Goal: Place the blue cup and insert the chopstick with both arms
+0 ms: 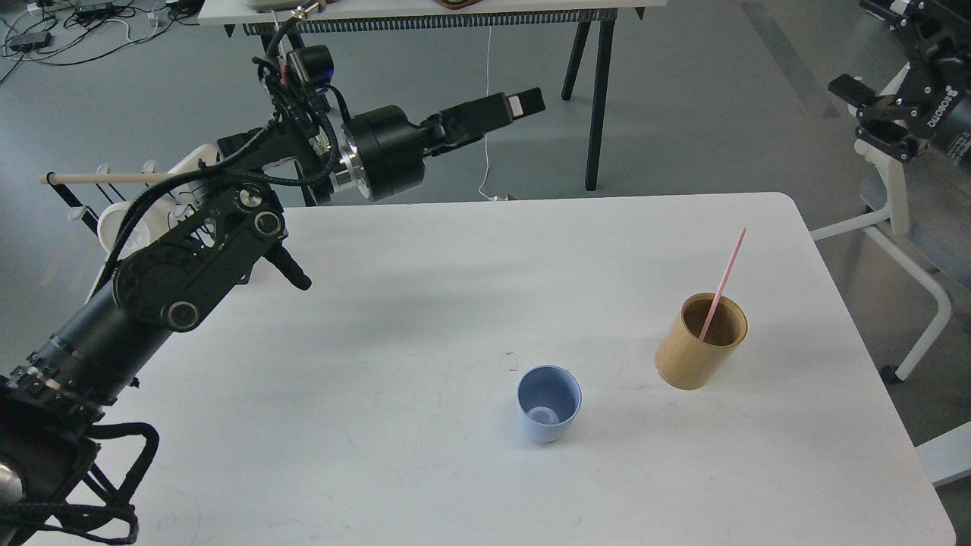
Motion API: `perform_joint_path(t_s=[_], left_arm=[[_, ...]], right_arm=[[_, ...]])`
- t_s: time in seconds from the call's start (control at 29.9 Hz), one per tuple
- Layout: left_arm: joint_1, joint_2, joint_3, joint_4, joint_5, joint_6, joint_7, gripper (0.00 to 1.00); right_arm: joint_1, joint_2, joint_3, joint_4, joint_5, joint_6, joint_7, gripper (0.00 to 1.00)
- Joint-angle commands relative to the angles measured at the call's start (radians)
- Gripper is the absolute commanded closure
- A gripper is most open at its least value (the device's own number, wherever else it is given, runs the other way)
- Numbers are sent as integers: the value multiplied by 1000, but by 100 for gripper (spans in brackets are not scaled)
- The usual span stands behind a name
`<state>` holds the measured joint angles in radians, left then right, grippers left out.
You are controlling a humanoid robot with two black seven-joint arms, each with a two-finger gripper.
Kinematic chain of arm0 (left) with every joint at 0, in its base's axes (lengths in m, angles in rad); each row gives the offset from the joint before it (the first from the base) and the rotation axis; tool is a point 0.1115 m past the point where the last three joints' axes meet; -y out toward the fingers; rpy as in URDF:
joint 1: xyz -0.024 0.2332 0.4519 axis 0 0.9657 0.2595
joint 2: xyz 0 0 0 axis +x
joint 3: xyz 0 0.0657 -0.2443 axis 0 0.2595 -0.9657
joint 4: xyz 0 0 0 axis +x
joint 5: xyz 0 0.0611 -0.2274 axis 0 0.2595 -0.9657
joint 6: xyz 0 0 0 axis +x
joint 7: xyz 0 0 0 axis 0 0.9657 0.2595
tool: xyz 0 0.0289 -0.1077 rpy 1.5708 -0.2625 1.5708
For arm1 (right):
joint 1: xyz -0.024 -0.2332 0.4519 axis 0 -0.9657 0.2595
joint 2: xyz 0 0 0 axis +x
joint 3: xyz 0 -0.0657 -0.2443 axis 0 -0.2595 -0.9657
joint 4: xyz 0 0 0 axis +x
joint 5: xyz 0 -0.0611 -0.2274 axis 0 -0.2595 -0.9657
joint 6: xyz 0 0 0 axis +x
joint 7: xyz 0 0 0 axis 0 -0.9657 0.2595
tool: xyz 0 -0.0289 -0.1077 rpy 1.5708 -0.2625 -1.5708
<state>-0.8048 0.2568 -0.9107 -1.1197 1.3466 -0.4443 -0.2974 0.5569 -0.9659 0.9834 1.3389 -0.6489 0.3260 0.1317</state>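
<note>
Standing upright on the white table [425, 303], the blue cup [548, 414] looked already placed, so the setting-down seemed done. The chopstick [724, 282] still leaned inside the tan holder [699, 341] just beside the cup, so the insertion was judged outstanding. The cup was pale blue, tapered, handleless and empty. The chopstick was thin, straight and pink, rising well above the holder's rim. The left gripper [523, 103] hung high above the table's far edge, holding nothing, fingers close together. The right gripper [861, 98] held nothing; it was wide open

Black jointed left arm [190, 265] — braided cables, silver ring, round screw caps.
</note>
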Motion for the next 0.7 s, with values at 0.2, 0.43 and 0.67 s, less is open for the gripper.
perform_joint_path(t_s=[0.2,0.43,0.67], left_arm=[[-1,79,-7,171,-791,16,-2,0],[-2,125,-20,441,-1312,-44,3,0],[-4,160,-20,540,-1502,-44,10,0]], right_arm=[[-155,-4,-12,101,-498,-188,36,2],[-169,-5,-192,129,-751,-358,42,2],[-167,32,-316,106,-868,-429,40,9]])
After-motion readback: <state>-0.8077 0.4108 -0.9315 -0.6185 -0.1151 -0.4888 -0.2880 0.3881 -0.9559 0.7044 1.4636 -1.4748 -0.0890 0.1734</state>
